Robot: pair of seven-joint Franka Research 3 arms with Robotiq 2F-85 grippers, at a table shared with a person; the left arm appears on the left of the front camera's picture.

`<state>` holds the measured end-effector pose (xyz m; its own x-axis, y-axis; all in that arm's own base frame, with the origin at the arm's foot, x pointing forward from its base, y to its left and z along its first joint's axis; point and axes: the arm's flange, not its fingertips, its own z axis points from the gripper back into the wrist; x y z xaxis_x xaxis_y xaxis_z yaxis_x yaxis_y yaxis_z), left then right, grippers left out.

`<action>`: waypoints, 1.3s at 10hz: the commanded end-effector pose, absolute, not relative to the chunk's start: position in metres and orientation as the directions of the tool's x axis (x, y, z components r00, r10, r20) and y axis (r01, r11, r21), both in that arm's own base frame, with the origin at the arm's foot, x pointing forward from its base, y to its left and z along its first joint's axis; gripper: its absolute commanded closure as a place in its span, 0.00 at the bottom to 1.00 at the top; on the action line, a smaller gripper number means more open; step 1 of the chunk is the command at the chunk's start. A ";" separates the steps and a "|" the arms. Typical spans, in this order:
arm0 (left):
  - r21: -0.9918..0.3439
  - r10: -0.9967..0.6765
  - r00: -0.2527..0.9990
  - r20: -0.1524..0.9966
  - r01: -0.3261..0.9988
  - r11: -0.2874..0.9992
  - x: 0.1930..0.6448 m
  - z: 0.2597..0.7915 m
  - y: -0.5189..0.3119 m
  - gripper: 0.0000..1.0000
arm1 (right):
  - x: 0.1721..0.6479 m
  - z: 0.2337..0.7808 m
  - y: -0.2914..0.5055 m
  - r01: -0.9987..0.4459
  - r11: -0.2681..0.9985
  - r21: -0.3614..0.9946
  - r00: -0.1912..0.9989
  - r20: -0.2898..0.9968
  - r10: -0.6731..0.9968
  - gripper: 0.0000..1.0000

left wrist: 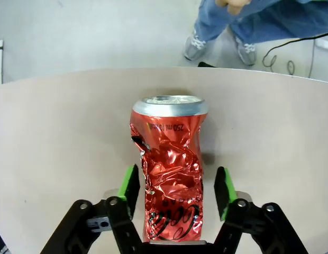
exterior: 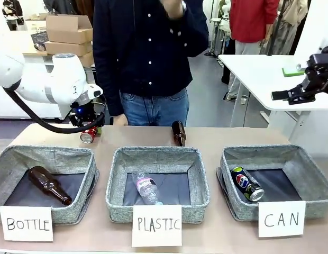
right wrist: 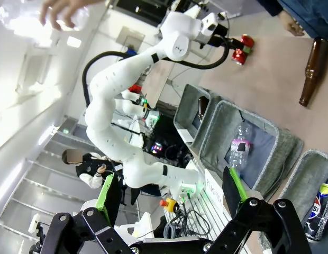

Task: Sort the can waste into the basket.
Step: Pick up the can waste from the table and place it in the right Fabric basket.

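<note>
Beige tabletop (exterior: 222, 136), red can (left wrist: 169, 174), grey floor (left wrist: 90, 37) beyond.

The crushed red can (left wrist: 169, 169) lies on its side on the table (exterior: 227, 135), far left; the dark blue can (exterior: 247, 183) lies inside the grey CAN basket (exterior: 262, 150).

The pale tan table (exterior: 233, 135) carries three grey fabric baskets in a row along its near edge: the BOTTLE basket (exterior: 74, 211) toward the left corner, the PLASTIC basket (exterior: 116, 203) in the middle, and the CAN basket (exterior: 243, 209) toward the right corner. Each has a white card (exterior: 157, 225) propped at its front. By the far edge lie a crushed red can (exterior: 89, 135) toward the left and a brown glass bottle (exterior: 178, 132) near the middle.
</note>
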<state>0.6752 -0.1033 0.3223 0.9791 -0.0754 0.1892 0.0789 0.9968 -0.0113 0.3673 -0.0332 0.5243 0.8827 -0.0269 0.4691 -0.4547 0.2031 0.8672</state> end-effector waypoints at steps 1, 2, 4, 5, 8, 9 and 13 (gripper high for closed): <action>0.044 -0.065 0.982 0.178 0.058 0.997 0.679 0.318 -0.111 1.00 | 0.367 0.525 -0.033 -0.465 0.205 0.861 0.877 0.479 -0.022 0.00; 0.051 -0.059 0.982 0.180 0.050 0.997 0.679 0.317 -0.112 1.00 | 0.367 0.525 -0.033 -0.465 0.205 0.861 0.877 0.479 -0.022 0.00; 0.064 -0.054 0.982 0.182 0.043 0.997 0.678 0.318 -0.109 0.97 | 0.367 0.525 -0.033 -0.465 0.205 0.861 0.877 0.479 -0.022 0.00; 0.058 -0.049 0.982 0.183 0.039 0.998 0.677 0.318 -0.108 1.00 | 0.367 0.525 -0.033 -0.465 0.205 0.861 0.877 0.479 -0.022 0.00; 0.019 -0.011 0.978 0.207 0.007 1.000 0.670 0.327 -0.102 1.00 | 0.367 0.525 -0.033 -0.465 0.205 0.861 0.877 0.479 -0.022 0.00; -0.014 -0.014 0.977 0.211 0.018 1.000 0.662 0.339 -0.099 1.00 | 0.367 0.525 -0.033 -0.465 0.205 0.861 0.877 0.479 -0.022 0.00; -0.243 -0.353 0.911 0.213 0.399 0.884 0.490 0.456 -0.084 1.00 | 0.367 0.525 -0.033 -0.465 0.205 0.861 0.877 0.479 -0.022 0.00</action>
